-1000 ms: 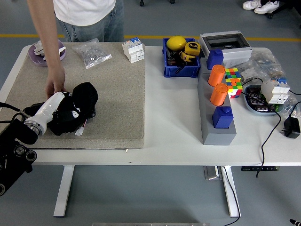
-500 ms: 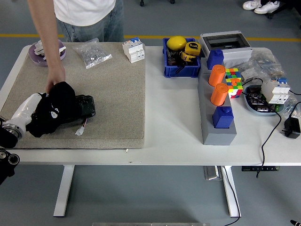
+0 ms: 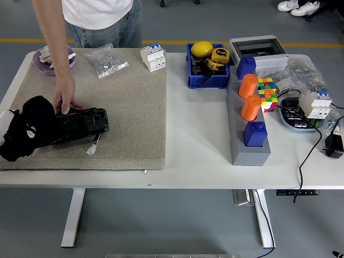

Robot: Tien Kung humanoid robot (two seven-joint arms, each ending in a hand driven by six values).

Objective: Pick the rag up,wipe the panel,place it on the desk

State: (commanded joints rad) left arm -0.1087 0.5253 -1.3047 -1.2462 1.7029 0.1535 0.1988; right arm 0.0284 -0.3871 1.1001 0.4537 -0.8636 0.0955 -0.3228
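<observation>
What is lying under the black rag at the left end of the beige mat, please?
The black rag covers the left end of the black panel, which a person's hand steadies. The left robot hand barely shows beside the rag; its fingers are hidden.

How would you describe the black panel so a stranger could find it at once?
Start at the beige mat covering the table's left half. Near its front left lies the black panel, long and flat, under a person's hand. The black rag bunched at its left end is soft and lumpy.

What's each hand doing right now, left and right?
Left hand: barely in view at the left edge, under the black rag; cannot tell if it grips it.
Right hand: not in view.
</observation>
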